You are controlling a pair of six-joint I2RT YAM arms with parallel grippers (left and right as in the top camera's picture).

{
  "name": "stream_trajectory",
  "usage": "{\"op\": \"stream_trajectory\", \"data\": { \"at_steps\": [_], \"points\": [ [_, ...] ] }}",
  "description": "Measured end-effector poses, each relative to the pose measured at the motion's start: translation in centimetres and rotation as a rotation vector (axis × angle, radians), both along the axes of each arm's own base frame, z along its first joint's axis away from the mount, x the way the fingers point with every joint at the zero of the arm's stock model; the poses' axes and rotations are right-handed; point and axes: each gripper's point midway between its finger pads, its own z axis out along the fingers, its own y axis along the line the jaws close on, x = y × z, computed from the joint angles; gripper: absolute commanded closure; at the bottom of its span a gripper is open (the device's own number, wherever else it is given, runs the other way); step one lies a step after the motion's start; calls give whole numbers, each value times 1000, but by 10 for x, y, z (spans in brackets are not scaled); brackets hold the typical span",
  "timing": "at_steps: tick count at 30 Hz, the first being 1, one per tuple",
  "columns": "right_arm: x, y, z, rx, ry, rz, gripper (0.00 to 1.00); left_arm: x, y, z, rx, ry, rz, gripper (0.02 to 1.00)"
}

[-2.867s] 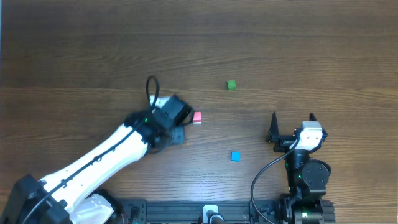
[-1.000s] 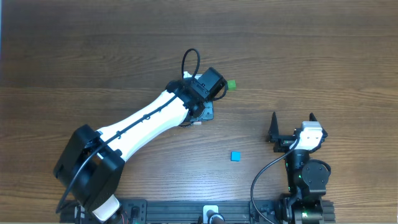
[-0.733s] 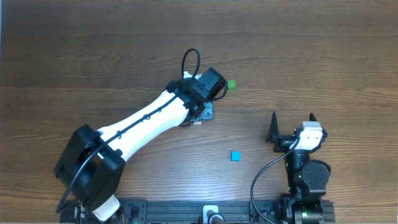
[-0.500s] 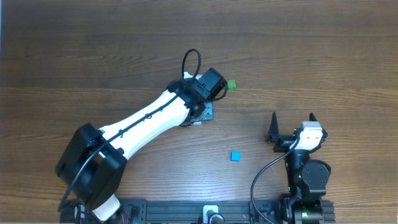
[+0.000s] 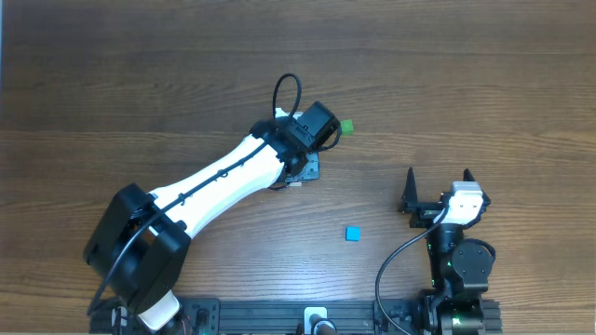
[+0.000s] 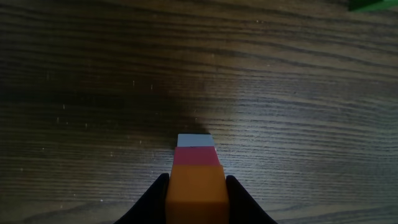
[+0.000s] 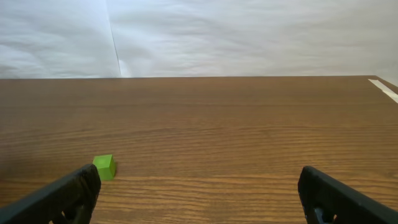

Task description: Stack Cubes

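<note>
Dark wood-grain counter (image 5: 140,74) carries everything. Across it reaches the left arm (image 5: 214,181), and the left end effector (image 6: 196,205) is clamped on an orange cube (image 6: 194,183). Directly beneath that end effector, the orange cube appears to sit on a pink cube (image 6: 197,156), which rests on a white cube (image 6: 194,140) on the counter. The right end effector (image 5: 439,181) has its fingers apart and holds nothing. A green cube (image 5: 346,126) lies just beyond the left end effector. A blue cube (image 5: 352,233) lies apart from both end effectors, nearer the arm bases. I judge three cubes stacked, pending release, with green and blue not yet added.
</note>
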Motion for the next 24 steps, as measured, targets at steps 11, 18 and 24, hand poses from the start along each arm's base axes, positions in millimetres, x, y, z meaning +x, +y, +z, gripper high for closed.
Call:
{"op": "stream_trajectory", "data": {
  "at_steps": [11,18,24],
  "points": [
    [0,0,0,-1,0,0,7,0,0,-1,1,1,0,687],
    [0,0,0,0,0,0,9,0,0,-1,1,1,0,509],
    [0,0,0,-1,0,0,9,2,-1,0,0,-10,-5,20]
  ]
}}
